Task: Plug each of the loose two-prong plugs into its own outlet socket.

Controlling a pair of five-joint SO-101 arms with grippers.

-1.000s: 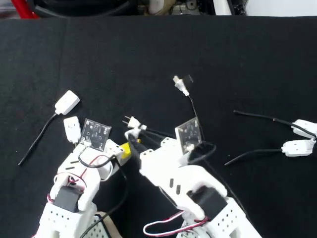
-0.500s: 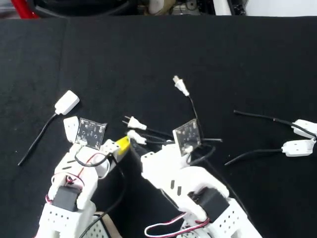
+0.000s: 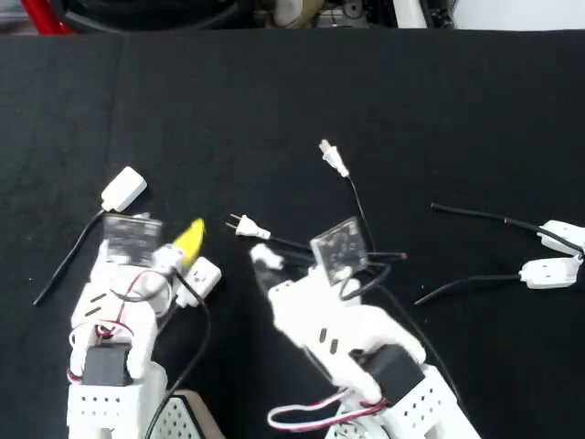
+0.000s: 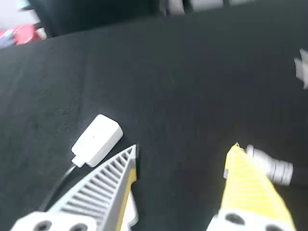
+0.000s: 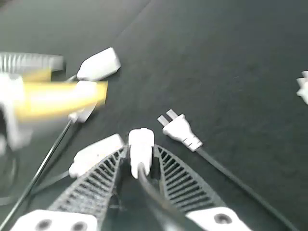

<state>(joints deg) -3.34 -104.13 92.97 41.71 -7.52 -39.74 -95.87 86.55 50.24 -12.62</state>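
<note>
Your right jaws clamp a white plug (image 5: 141,149); left jaws gape empty, outlet socket (image 4: 96,139) near them.

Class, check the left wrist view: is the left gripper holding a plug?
No, the left gripper is open, with bare black table showing between its fingers and no plug there.

Passage is wide over the far stretch of the bench (image 3: 274,82), but nearer in a loose plug (image 3: 247,226) and black cords (image 3: 356,197) clutter the middle, a white socket (image 3: 123,188) lies at the left, and two corded sockets (image 3: 553,272) block the right edge.
</note>
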